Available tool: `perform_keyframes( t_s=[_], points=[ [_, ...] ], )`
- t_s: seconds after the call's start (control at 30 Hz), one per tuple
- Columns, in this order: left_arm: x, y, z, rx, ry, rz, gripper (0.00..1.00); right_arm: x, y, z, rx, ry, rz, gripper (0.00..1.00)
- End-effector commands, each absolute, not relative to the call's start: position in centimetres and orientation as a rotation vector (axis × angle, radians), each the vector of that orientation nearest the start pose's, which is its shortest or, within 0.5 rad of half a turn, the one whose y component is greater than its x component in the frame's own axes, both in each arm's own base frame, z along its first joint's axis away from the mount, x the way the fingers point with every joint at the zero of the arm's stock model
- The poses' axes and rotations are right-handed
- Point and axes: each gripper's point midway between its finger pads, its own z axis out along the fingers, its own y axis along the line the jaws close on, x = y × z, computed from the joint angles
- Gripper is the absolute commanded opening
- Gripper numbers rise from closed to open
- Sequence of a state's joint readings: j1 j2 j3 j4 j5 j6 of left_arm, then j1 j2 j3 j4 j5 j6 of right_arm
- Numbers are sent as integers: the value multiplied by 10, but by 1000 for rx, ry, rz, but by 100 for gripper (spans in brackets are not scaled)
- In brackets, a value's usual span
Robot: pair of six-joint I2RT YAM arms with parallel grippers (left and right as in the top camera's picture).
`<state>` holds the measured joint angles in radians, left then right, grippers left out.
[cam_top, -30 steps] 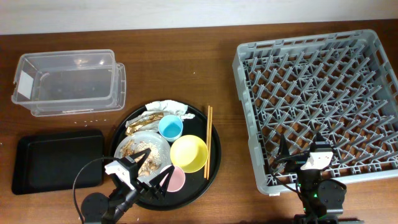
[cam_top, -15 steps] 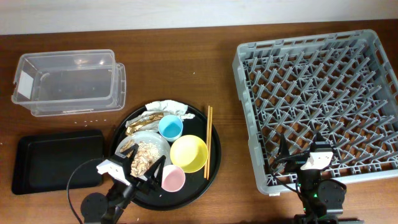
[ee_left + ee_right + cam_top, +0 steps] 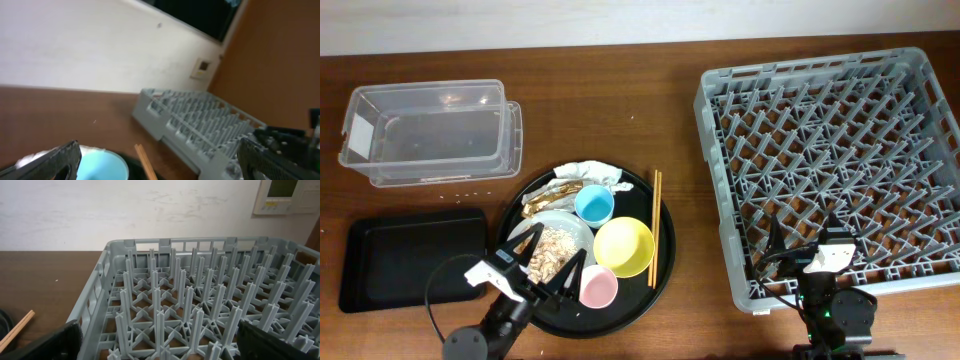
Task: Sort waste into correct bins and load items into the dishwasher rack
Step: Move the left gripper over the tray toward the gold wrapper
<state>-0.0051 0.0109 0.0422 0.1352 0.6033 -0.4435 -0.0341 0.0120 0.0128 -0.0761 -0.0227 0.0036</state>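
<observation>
On the round black tray point(image 3: 665, 262) lie a crumpled white napkin point(image 3: 592, 172), a gold-brown wrapper point(image 3: 550, 193), a light-blue bowl point(image 3: 594, 205), a yellow bowl point(image 3: 623, 247), a pink bowl point(image 3: 599, 288), a grey plate point(image 3: 572, 226) carrying beige food scraps point(image 3: 551, 250), and wooden chopsticks point(image 3: 655, 226). My left gripper point(image 3: 544, 264) hovers open over the plate's front edge; its wrist view shows the blue bowl point(image 3: 102, 167) and chopsticks point(image 3: 145, 161) between the fingers point(image 3: 57, 161). My right gripper point(image 3: 806, 240) stands open at the front edge of the grey dishwasher rack point(image 3: 835, 160), with only rack pegs point(image 3: 200, 300) ahead of it.
The clear plastic box point(image 3: 428, 133) with a white label stands at the back left. The flat black rectangular tray point(image 3: 408, 260) lies in front of it, left of the round tray. Bare wooden tabletop point(image 3: 685, 150) separates the round tray from the rack.
My left gripper has swung a little to the left and turned, uncovering the pink bowl and more of the plate. The right arm has not moved.
</observation>
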Motion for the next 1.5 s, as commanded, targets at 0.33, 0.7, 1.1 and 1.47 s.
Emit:
perform_keyframes(
  t_s=[0.33,0.7,1.1,1.47],
  points=[
    [200,-97,264,266,1430,-696,99,246,-7,155,29,1650,-13,99],
    [233,-44,246,-45,1932,-402,99,246,-7,155,29,1650,-13,99],
    [257,-91,222,44,2241,-746,99,246,-7,155,29,1650,-13,99],
    [264,-20,223,-235,2489,-236,99,246,-7,155,29,1650,-13,99]
  ],
)
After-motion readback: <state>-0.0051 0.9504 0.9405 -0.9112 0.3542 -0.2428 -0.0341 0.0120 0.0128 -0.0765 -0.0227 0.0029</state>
